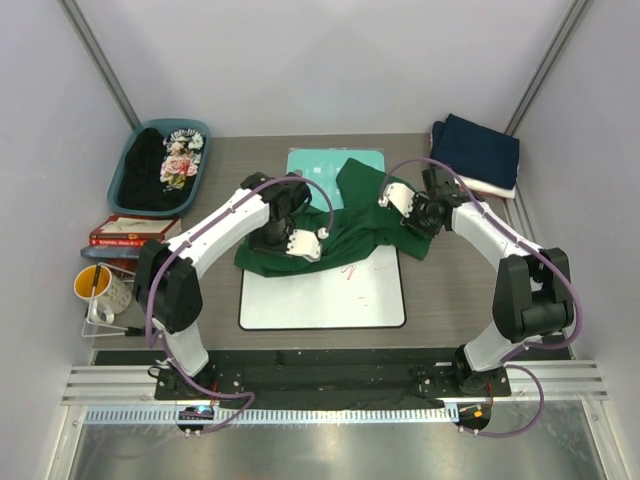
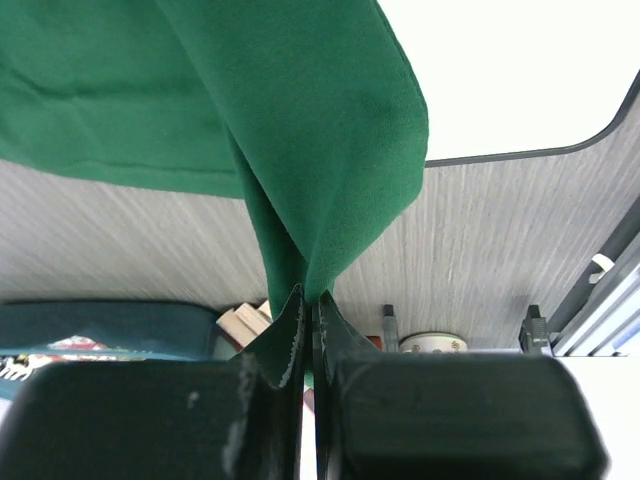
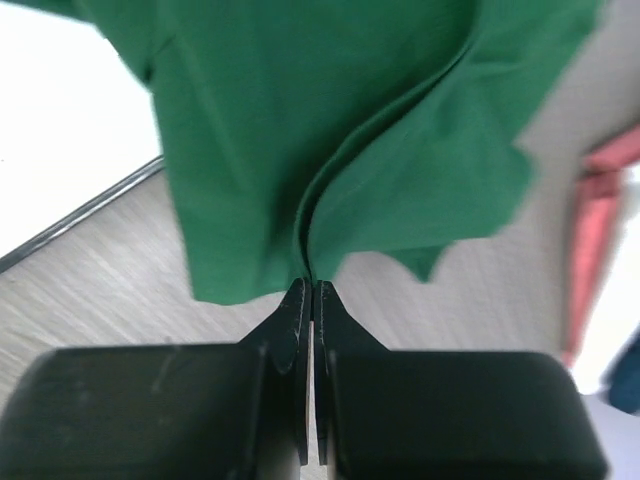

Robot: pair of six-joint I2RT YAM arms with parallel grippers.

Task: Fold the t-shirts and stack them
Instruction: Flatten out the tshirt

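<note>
Green plain cloth t-shirt spreads just beyond both sets of tips; left pincer and right pincer each clamp its folds.

About 5 t-shirts, 2 boards, 1 basket.

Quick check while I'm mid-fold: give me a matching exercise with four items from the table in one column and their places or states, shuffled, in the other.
Things:
1. green t-shirt
2. navy t-shirt
3. black floral-print t-shirt
4. yellow mug

Places or states:
A. folded, far right corner
B. left edge, nearer than the red book
C. pinched by the left gripper and the right gripper, partly over the whiteboard
D. in the teal bin, far left

Pairs: 1-C, 2-A, 3-D, 4-B
</note>
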